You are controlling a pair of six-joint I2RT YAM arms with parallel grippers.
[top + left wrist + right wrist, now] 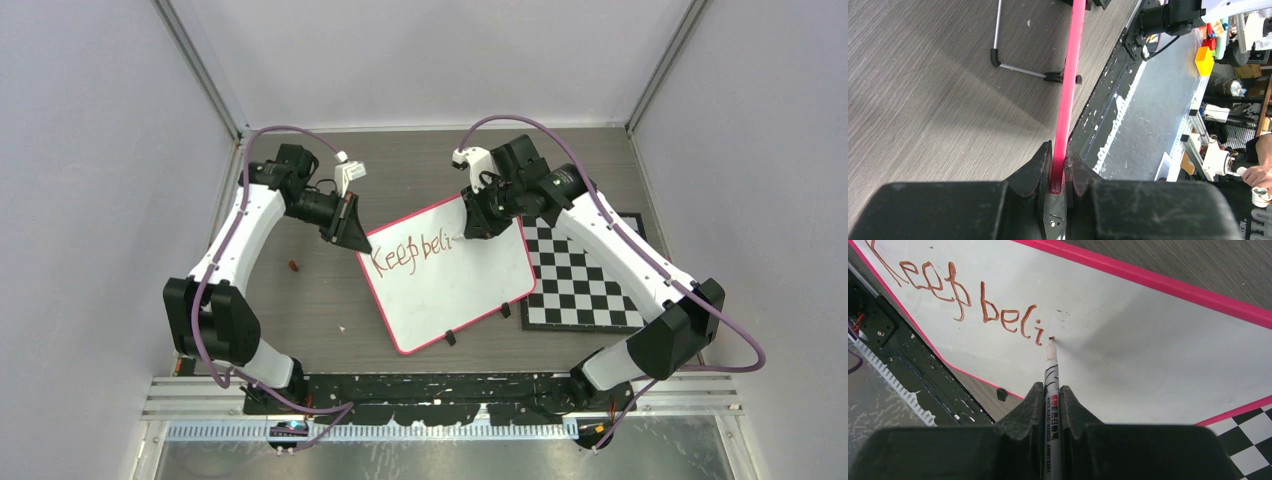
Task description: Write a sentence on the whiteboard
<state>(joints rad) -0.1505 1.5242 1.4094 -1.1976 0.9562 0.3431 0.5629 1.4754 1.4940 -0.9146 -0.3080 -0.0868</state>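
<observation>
there is one whiteboard with two small black feet. there is one checkered board. there is one marker. there are two grippers: one left gripper and one right gripper. the sentence has one whole word and four more letters. one tiny brown bit lies on the one table.

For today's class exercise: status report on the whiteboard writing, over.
Left tool shut on whiteboard rim. Right tool shut on marker, tip at board. Sentence reads "Keep beli". Nothing blocks the marker.
</observation>
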